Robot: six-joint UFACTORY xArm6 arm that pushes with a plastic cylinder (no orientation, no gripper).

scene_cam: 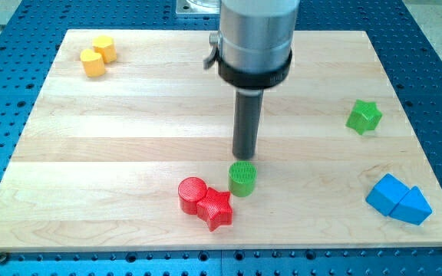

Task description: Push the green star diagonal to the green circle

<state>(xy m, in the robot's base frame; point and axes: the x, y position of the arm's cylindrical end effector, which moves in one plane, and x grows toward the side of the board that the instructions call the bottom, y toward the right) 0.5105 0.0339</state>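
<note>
Red pair: nearest the view's bottom, you had a red star [218, 208] and a red circle [192, 192] touching each other, near the board's bottom edge.
Blue pair: at the view's lower right sat a blue cube [387, 192] touching a blue wedge [413, 207], close to the board's right edge.
Green circle: the green circle [242, 178] stood just up and right of the red star, near it, with the red pair crowding its lower-left side.
My tip: my tip [244, 157] stood just above the green circle, at or almost at its far edge; contact could not be told.
Jaws: there were none to report, only the bare rod.
Green star: your task block, the green star [364, 116], sat well apart at the view's right, near the board's right edge.
Open room: the wooden board [129, 138] lay bare between star and circle, so in my judgement you had a free lane to push the star down-left toward a spot diagonal to the circle.
Risk: the tip probably had to circle round to the star's far right side, where the edge left little room.
Yellow pair: farthest, at the view's top left, two yellow blocks [98, 56] touched, out of the way.
</note>
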